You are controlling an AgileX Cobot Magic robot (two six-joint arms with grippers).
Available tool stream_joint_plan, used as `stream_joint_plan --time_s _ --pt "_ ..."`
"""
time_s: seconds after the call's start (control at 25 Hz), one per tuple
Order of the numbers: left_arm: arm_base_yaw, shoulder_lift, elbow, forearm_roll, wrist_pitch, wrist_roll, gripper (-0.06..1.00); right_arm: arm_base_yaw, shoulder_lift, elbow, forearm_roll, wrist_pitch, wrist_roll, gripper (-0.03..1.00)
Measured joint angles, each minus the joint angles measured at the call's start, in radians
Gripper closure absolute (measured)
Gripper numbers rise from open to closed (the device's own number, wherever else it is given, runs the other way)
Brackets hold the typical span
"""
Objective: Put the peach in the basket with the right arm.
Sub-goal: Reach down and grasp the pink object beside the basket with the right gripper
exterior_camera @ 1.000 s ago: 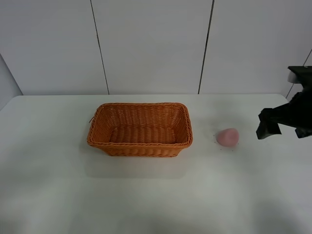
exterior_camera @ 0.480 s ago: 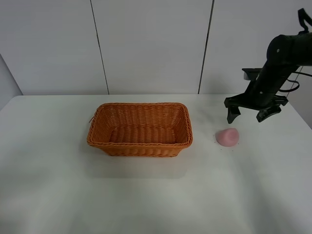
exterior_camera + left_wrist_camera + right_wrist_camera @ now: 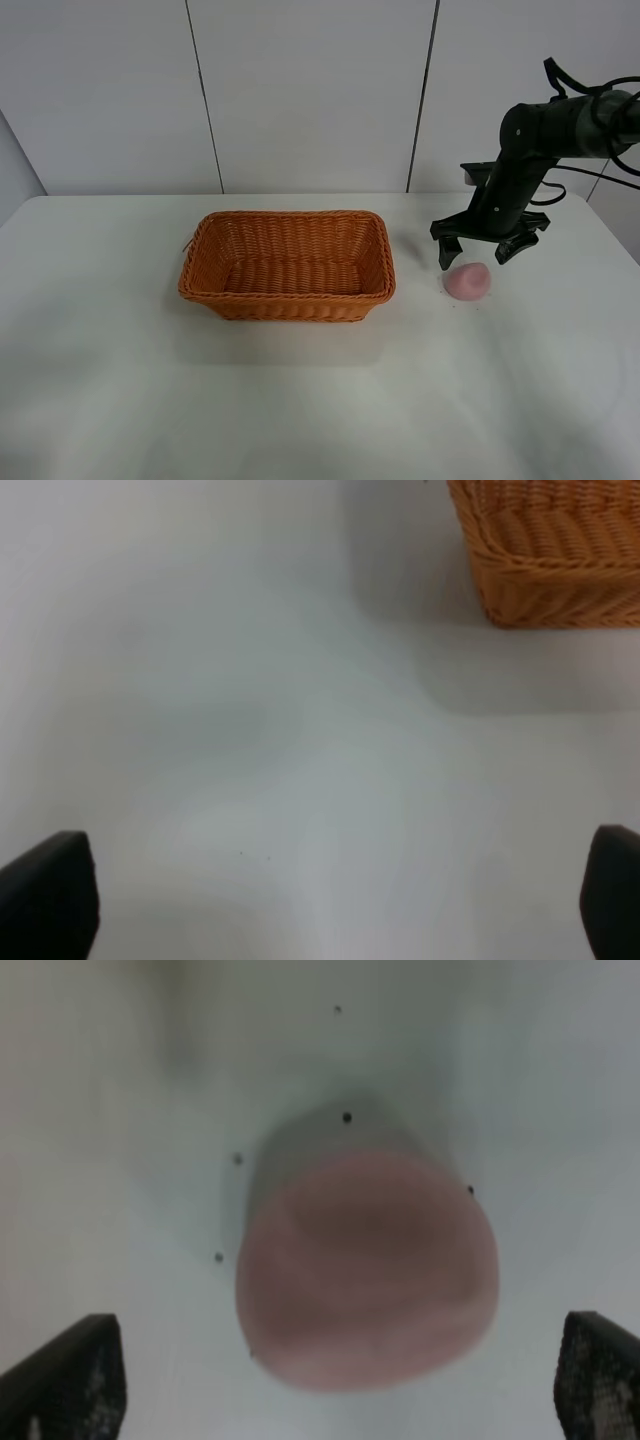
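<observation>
The white table (image 3: 300, 400) is spreading out beneath the claw on every side, with pale wall panels (image 3: 310, 90) standing behind it. The orange-brown wicker basket (image 3: 290, 305) is sitting well away from the claw, off toward the middle of the table on the left of the high view, upright and with nothing showing inside it. The black right arm (image 3: 530, 150) is reaching in from the right of the high view and bending downward, its cables looping behind it. At its end the right claw (image 3: 472, 258) is hanging open, pointing down at the table, its fingers spread wide and gripping nothing. The left gripper (image 3: 328, 895) is not showing in the high view; in its own wrist view its two dark tips are sitting far apart at the edges of the picture, so it too is open, over bare table with a corner of the basket beyond it. The pale pink peach (image 3: 467, 281) is lying on the table directly under the right claw, between its fingertips (image 3: 62, 1375) and apart from both of them, outside the basket. A few tiny dark specks (image 3: 347, 1117) are dotting the table just around the peach, also beneath the claw.
</observation>
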Motion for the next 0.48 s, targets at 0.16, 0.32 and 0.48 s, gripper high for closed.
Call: stream_joint_plan --time_s 0.16,0.32,0.48 --pt "0.0 0.0 0.0 0.0 0.0 0.0 -0.04 0.0 0.038 0.0 -0.002 -0.026 0.013 0.31" --pt "0.0 0.0 0.0 0.0 0.0 0.0 -0.04 0.0 0.065 0.0 -0.007 -0.045 0.013 0.31" --pt "0.0 0.0 0.0 0.0 0.0 0.0 -0.04 0.0 0.09 0.0 -0.009 -0.056 0.013 0.31"
